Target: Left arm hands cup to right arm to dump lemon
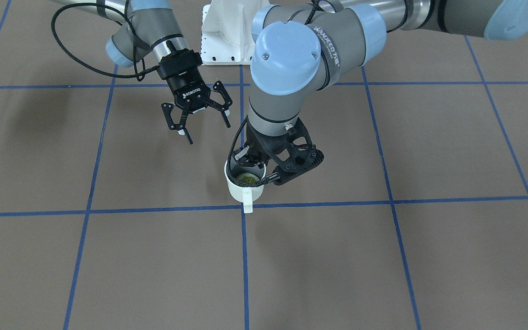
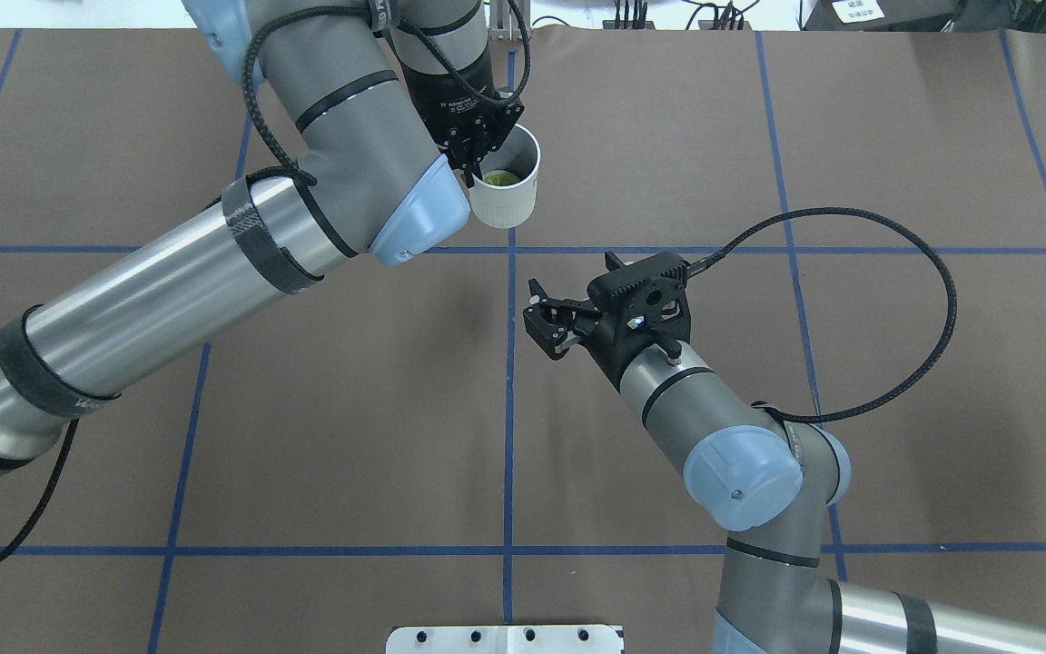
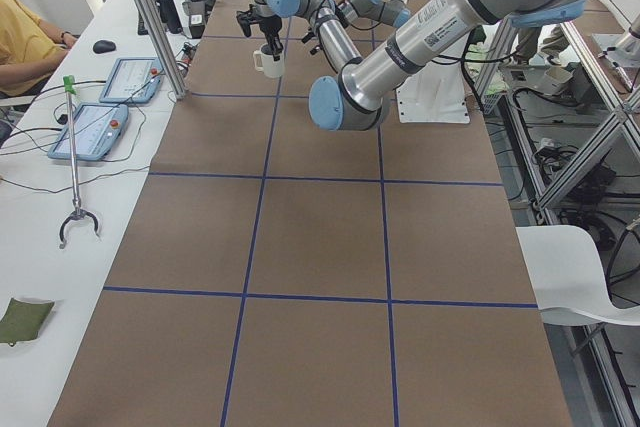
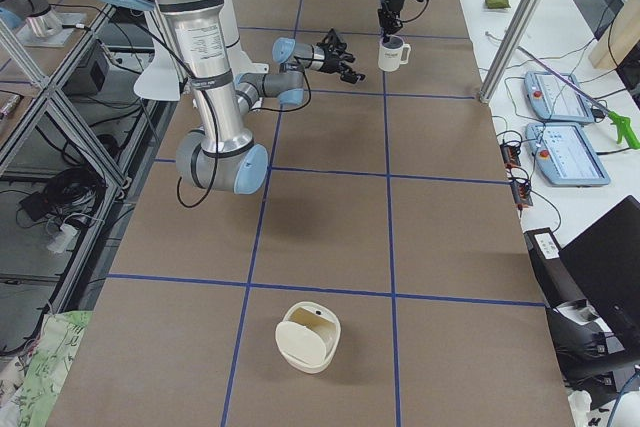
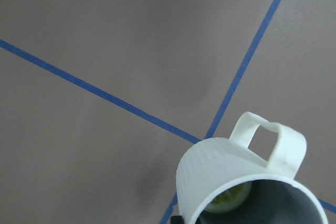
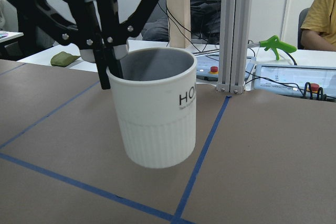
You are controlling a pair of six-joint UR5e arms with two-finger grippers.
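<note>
The off-white cup (image 1: 240, 192) hangs a little above the brown table, handle pointing away from the robot. The yellow-green lemon (image 1: 247, 178) lies inside it and also shows in the overhead view (image 2: 500, 178). My left gripper (image 1: 251, 160), on the arm entering from the overhead view's left, is shut on the cup's (image 2: 509, 204) rim, one finger inside and one outside (image 6: 105, 72). My right gripper (image 1: 208, 130), the one marked ROBOTIQ, is open and empty, a short way from the cup and pointing at it (image 2: 534, 322). The right wrist view shows the cup (image 6: 157, 124) straight ahead.
The white robot base (image 1: 227, 32) stands at the table's robot side. A white lidded container (image 4: 308, 337) sits far down the table. An aluminium post (image 6: 233, 30) and tablets (image 3: 95, 132) stand beyond the table's far edge, with a person seated there.
</note>
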